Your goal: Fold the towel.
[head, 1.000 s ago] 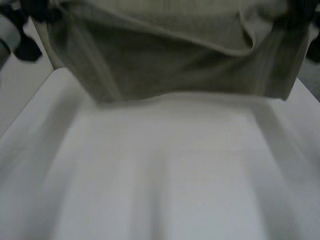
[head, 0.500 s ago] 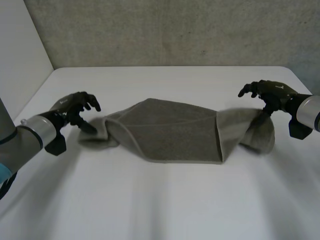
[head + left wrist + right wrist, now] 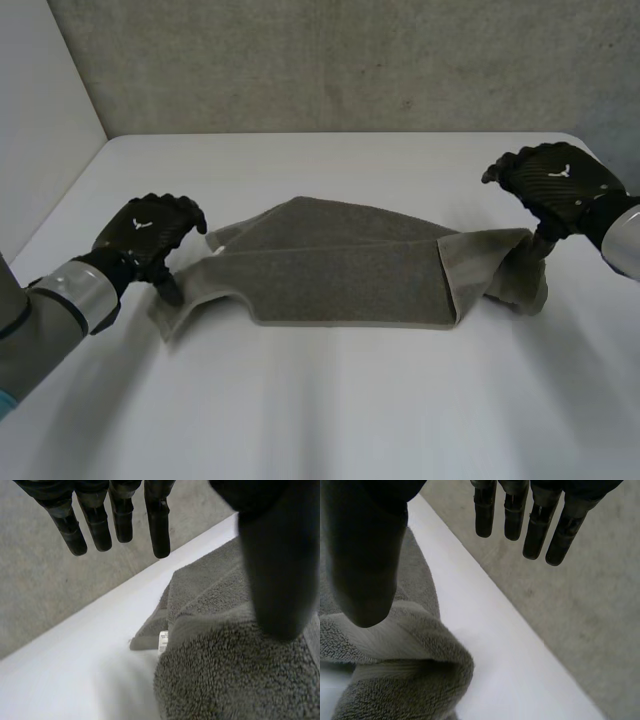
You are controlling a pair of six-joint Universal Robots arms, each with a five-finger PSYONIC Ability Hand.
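Grey towel lies half-folded on white table; its label illegible.

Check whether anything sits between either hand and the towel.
Nothing visible does. The left hand is at the left end of the towel and the right hand is at its right end, each with its thumb right at the cloth.

Black throughout at the left hand and right hand — woven sheen across the backs, with a small white emblem on each. Silver-grey cuffs at the wrists, then the grey left arm at lower left of the frame. Up close: slim, segmented fingers and a broad matte thumb.
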